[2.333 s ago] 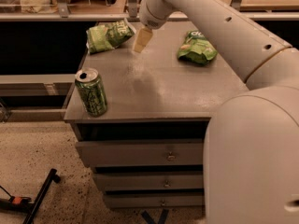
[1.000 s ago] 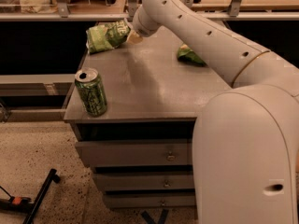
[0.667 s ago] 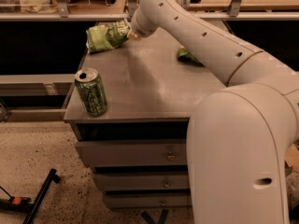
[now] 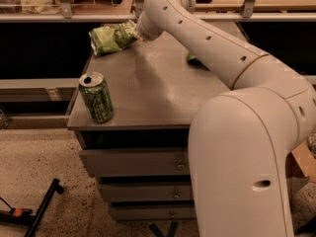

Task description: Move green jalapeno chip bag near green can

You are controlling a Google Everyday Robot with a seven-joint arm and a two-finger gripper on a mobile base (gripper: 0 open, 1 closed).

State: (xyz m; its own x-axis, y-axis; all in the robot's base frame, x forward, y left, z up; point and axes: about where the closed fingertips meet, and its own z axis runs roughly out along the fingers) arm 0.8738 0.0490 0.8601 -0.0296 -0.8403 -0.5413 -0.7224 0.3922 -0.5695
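We see the gripper (image 4: 138, 34) at the right end of the crumpled light-green foil chip bag (image 4: 111, 37), well behind the slim green drink can (image 4: 96, 98) w/ silver top. Grip & opening: can't tell.

We see the counter (image 4: 148, 93) bare through the middle of the frame, an open lane between the green jalapeno chip bag (image 4: 111, 37) at upper left and the green can (image 4: 96, 98) standing at the left front edge, well apart. Our gripper (image 4: 139, 32) sits at the bag's right end. Our arm (image 4: 212, 48) slants over the counter's right side, hiding most of a darker green bag (image 4: 192, 59), and a shelf rail (image 4: 49, 18) runs behind.
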